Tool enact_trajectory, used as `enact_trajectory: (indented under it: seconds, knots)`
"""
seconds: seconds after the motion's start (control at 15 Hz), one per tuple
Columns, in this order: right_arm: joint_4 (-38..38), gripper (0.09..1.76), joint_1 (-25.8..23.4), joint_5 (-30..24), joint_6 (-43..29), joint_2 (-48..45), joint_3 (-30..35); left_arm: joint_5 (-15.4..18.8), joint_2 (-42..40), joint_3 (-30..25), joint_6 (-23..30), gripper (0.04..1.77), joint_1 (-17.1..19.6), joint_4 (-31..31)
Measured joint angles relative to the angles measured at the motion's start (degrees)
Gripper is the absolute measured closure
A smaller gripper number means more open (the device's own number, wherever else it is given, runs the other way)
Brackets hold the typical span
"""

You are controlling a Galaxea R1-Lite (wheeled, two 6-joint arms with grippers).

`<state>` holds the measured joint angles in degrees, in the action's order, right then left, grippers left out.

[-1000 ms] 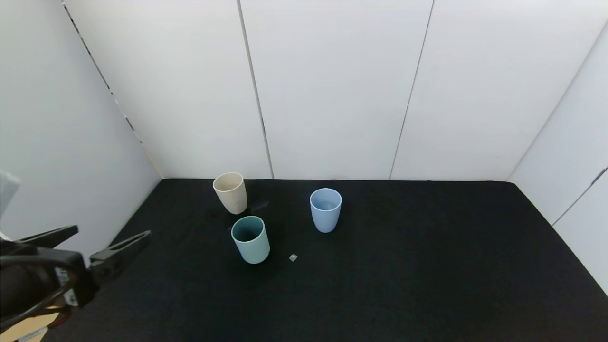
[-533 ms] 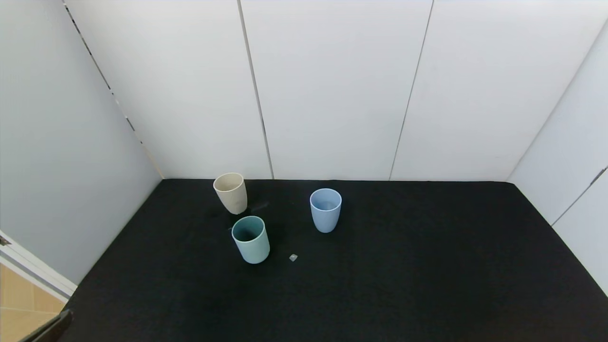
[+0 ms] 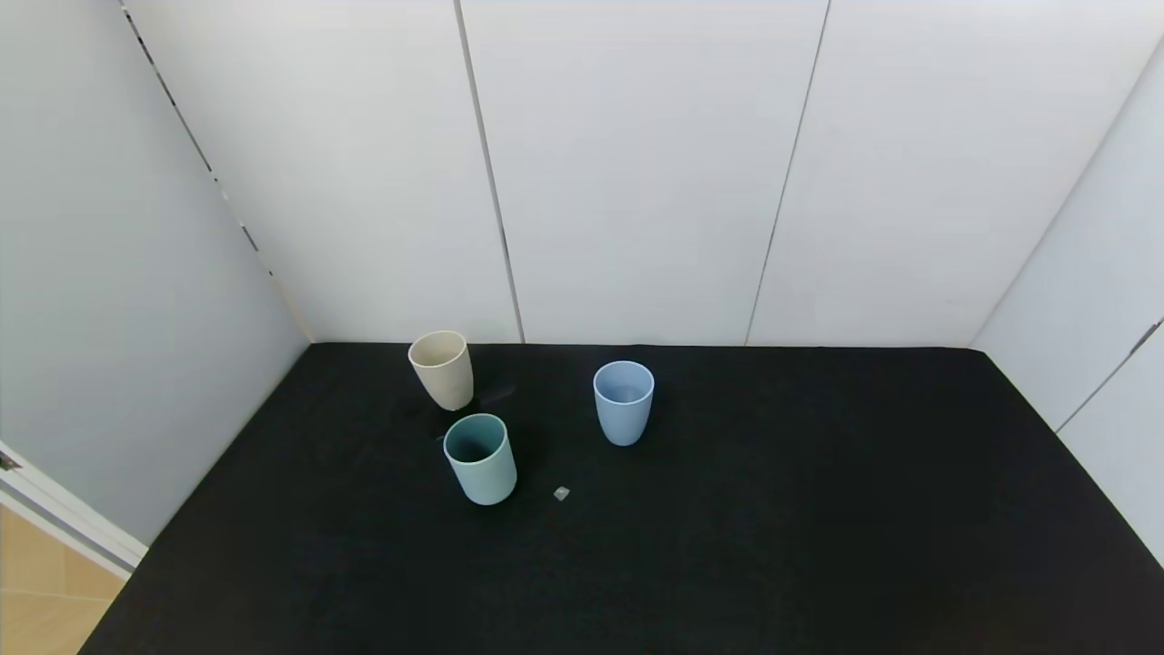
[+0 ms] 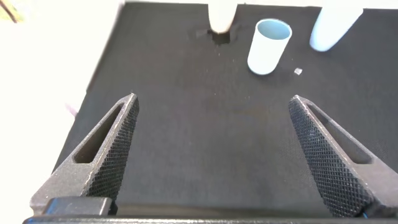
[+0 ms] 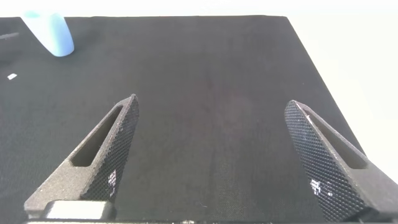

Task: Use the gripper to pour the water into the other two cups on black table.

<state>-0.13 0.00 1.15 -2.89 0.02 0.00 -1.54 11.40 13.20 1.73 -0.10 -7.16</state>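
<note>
Both grippers, left [image 4: 211, 155] and right [image 5: 211, 155], hold jaws wide; cups unlabelled.

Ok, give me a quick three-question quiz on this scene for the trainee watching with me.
1. True or false: the teal-green cup is clamped in the left gripper.
2. Which cup stands nearest the back wall: A beige cup, B light blue cup, C teal-green cup?
3. Fill in: the small pale scrap lies on the black table just to the robot's ____ of the teal-green cup.

Key
1. False: it stands free on the table; both the left gripper and the right gripper are open and hold nothing.
2. A.
3. Right.
</note>
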Motion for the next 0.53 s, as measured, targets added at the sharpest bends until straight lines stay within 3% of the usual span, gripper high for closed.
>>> enact_trajectory:
  seconds: [0.27,0.53]
  knots:
    - [0.0,0.14,0.0,0.0,0.0,0.0,0.0,-0.1,-8.3,-5.6,-3.1,0.09,0.0,2.3]
    - [0.0,0.14,0.0,0.0,0.0,0.0,0.0,1.3,-10.9,-11.4,-5.9,0.09,0.0,7.5]
